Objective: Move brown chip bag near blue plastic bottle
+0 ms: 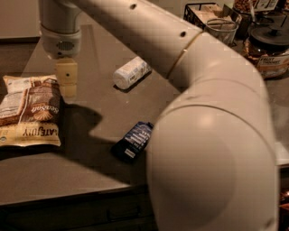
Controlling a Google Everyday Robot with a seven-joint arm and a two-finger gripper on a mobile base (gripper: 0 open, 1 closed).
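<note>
The brown chip bag lies flat at the left of the dark table, with "Sea Salt" lettering and cream-yellow edges. The blue plastic bottle lies on its side near the table's middle, whitish with a pale label. My gripper hangs from the arm just above the bag's upper right corner, to the left of the bottle.
A small dark blue snack wrapper lies near the table's front edge. A wire mesh cup, a wire basket and jars stand at the back right. My arm's large elbow fills the right foreground.
</note>
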